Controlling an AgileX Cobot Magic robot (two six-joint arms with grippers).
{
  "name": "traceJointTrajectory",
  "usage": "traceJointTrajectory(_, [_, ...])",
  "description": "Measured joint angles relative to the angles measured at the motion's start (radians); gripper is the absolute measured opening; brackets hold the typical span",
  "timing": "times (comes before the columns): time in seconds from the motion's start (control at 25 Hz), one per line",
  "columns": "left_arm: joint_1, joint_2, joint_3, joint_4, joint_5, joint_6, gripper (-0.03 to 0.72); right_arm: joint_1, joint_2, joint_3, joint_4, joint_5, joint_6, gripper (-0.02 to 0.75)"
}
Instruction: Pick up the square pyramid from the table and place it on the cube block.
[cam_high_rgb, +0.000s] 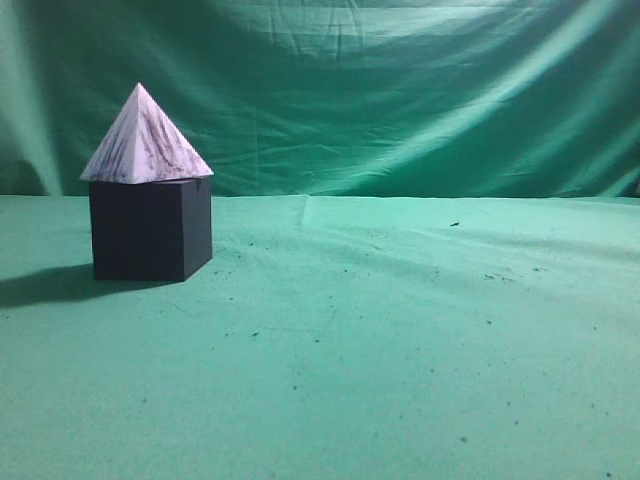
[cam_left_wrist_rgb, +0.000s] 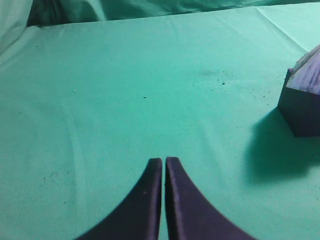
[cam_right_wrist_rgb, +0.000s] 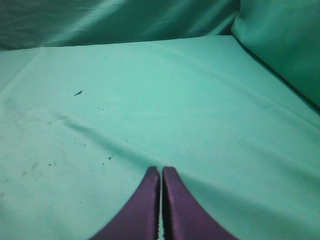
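The white marbled square pyramid (cam_high_rgb: 145, 140) stands upright on top of the dark cube block (cam_high_rgb: 150, 230), at the left of the green table (cam_high_rgb: 400, 330) in the exterior view. Neither gripper shows in that view. In the left wrist view the cube block (cam_left_wrist_rgb: 300, 107) with the pyramid (cam_left_wrist_rgb: 311, 72) on it sits at the right edge, well away from my left gripper (cam_left_wrist_rgb: 163, 160), which is shut and empty. My right gripper (cam_right_wrist_rgb: 161, 170) is shut and empty over bare green cloth.
A wrinkled green cloth backdrop (cam_high_rgb: 380, 90) hangs behind the table. Small dark crumbs (cam_high_rgb: 455, 224) dot the cloth. The cube casts a shadow to its left (cam_high_rgb: 45, 285).
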Motion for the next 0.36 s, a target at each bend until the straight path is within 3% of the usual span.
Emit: traceJointTrajectory(0.36, [0.0, 0.0, 0.0, 0.0, 0.0, 0.0, 0.0, 0.0, 0.0, 0.0, 0.0, 0.0, 0.0, 0.0])
